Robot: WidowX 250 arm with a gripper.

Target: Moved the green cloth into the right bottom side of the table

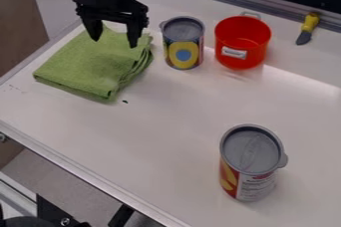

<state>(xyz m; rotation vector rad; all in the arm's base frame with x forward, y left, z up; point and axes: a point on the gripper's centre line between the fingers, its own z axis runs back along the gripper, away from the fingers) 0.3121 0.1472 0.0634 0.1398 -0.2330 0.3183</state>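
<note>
Toward the upper left of the desk, in the camera view, the green cloth lies folded in a loose stack, its right edge just beside a can. Over its far part hangs the end effector, pointing down, set wide and holding nothing; whether its tips touch the fabric I cannot tell. The step in hand looks to be the grasp. It would go best pressed well down into the pile before closing, so that all the layers come up together rather than one flap peeling off. A straight lift should come next, high enough for the hanging folds to pass the near can. The bottom right already has another can, so the cloth should be lowered beside it, slowly, to avoid tipping it.
</note>
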